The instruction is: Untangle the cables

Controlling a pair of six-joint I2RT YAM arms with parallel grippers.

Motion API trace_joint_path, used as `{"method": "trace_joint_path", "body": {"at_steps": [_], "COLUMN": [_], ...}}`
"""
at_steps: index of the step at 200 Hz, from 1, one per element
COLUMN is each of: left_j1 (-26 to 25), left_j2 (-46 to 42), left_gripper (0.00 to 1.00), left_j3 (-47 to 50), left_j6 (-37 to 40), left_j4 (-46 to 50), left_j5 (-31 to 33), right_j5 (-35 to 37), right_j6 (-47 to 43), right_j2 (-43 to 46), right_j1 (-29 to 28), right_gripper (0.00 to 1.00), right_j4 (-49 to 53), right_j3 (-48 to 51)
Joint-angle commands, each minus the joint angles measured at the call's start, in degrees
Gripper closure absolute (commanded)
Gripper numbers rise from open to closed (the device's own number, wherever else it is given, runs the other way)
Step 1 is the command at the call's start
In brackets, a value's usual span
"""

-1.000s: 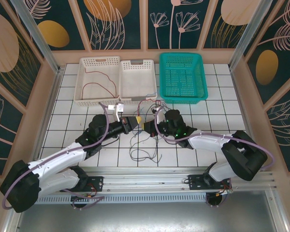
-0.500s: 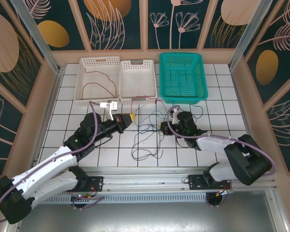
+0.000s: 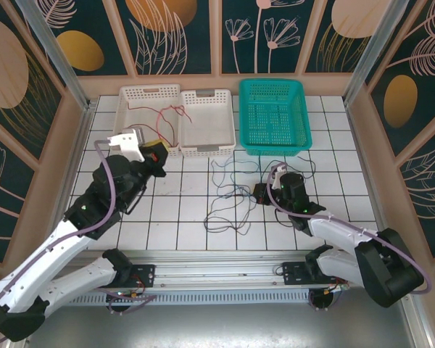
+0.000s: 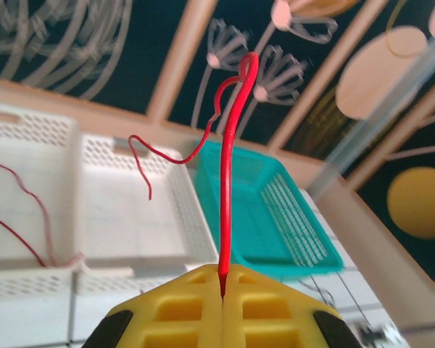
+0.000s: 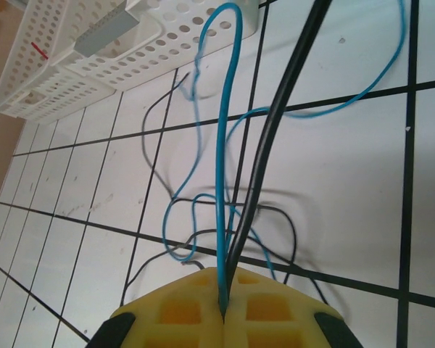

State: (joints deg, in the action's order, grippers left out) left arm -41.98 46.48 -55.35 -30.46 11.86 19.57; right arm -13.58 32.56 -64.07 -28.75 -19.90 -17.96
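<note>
While left fingers [image 4: 175, 308] clamp red cable [image 4: 230, 181] at white basket [image 3: 151, 89] edge, right fingers [image 5: 175, 312] pinch blue and black cables [image 5: 222, 181] over tiles [image 5: 341, 181].

A robot test cell — tiled table [image 3: 333, 152], aluminium rail [image 3: 217, 261], flower-printed walls [image 3: 174, 36].

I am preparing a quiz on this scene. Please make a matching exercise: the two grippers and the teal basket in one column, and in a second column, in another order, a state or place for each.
Things
1. left gripper
2. right gripper
3. teal basket

States or places
A. at the far side of the table, right of the white baskets
B. shut on the red cable
C. shut on the blue cable and the black cable

Pairs: 1-B, 2-C, 3-A
</note>
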Motion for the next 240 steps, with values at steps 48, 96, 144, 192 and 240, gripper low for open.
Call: {"method": "trace_joint_path", "body": {"at_steps": [48, 96, 144, 192, 240], "left_j1": [8.8, 17.1, 25.9, 31.1, 31.3], "left_j2": [5.3, 13.0, 23.0, 31.6, 39.9], "left_gripper": [1.00, 1.00, 1.00, 1.00, 1.00], "left_j3": [-5.1, -5.0, -5.8, -4.5, -5.0], "left_j6": [11.1, 9.5, 6.7, 3.1, 1.7], "left_j4": [-0.5, -5.7, -10.3, -13.7, -15.5], "left_j5": [11.7, 5.9, -2.4, -6.3, -8.0], "right_j5": [-4.8, -7.3, -10.2, -13.0, -14.9], "right_j6": [0.1, -0.9, -2.0, -2.3, -2.4], "right_j2": [3.3, 8.3, 13.3, 16.9, 19.7], "right_j1": [0.3, 0.2, 0.1, -0.4, -1.8], "right_gripper": [1.00, 1.00, 1.00, 1.00, 1.00], "right_j4": [-1.7, -0.7, 0.9, 1.6, 2.2], "right_j3": [0.6, 0.6, 0.9, 0.8, -1.0]}}
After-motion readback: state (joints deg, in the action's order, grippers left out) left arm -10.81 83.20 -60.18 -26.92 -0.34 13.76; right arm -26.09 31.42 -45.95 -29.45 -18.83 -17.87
